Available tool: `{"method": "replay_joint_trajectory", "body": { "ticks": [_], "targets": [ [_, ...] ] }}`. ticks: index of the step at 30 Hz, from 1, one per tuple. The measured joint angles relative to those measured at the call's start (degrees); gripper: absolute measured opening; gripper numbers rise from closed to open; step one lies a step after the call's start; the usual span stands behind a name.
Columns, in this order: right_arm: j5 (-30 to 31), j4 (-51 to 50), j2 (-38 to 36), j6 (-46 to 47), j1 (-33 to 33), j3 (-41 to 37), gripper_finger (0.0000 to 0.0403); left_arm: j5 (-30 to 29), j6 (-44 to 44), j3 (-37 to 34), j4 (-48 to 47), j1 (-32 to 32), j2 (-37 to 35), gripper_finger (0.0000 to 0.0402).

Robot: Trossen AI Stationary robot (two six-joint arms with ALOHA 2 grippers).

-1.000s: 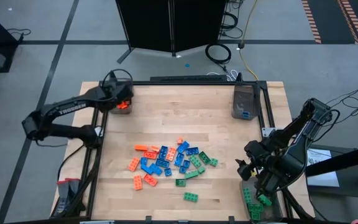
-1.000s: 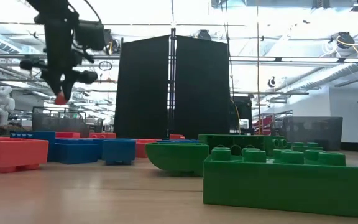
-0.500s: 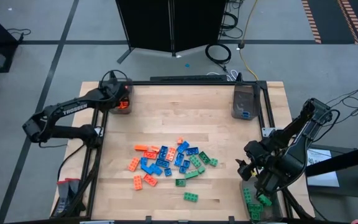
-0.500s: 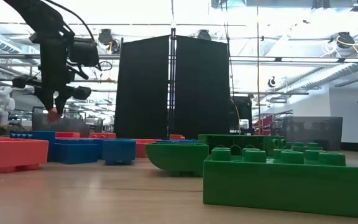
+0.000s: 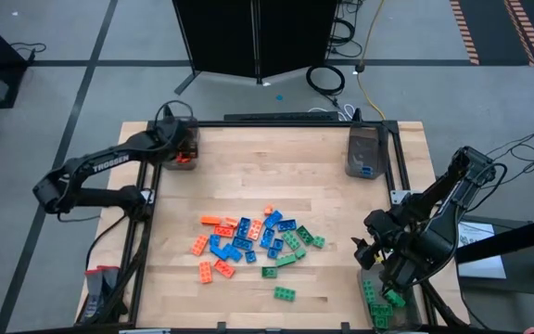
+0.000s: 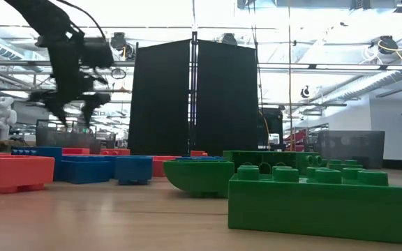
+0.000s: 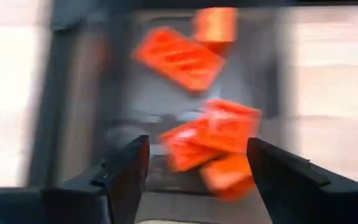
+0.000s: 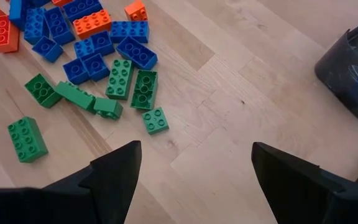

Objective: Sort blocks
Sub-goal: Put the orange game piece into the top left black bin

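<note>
Loose orange, blue and green blocks (image 5: 253, 243) lie in a heap on the middle of the wooden table, seen also in the right wrist view (image 8: 98, 56). My left gripper (image 5: 182, 148) hangs open over the far-left bin (image 5: 189, 128). Nothing is between its fingers (image 7: 197, 168), and several orange blocks (image 7: 210, 134) lie in the bin below it. In the low view the left gripper (image 6: 77, 115) stands with its fingers spread. My right gripper (image 5: 369, 250) waits open above the table's near right, over bare wood (image 8: 194, 180).
A bin with blue blocks (image 5: 363, 153) stands at the far right corner, also in the right wrist view (image 8: 353, 68). A bin with green blocks (image 5: 378, 301) sits at the near right edge. One green block (image 5: 285, 293) lies apart, near the front. A black metal frame edges the table.
My left gripper has gone down over the far-left bin, then opened and let go of the orange block it held. The block is no longer between its fingers.
</note>
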Motion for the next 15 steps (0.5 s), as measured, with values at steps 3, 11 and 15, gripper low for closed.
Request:
{"method": "replay_joint_trajectory", "body": {
  "ticks": [3, 11, 15],
  "targets": [
    [0.0, 0.0, 0.0, 0.0, 0.0, 0.0, 0.0299, 11.6, 7.0, 1.4, 7.7, -1.9, -1.9, 0.0274],
    [0.0, 0.0, 0.0, 0.9, 0.0, 0.0, 0.0299, 32.4, 27.2, 3.9, 31.4, -14.7, -4.5, 0.0276],
    [0.0, 0.1, 0.0, 1.6, 0.0, 0.0, 0.0299, 27.2, 30.5, 3.9, 36.0, -21.3, -2.0, 0.0276]
  ]
}}
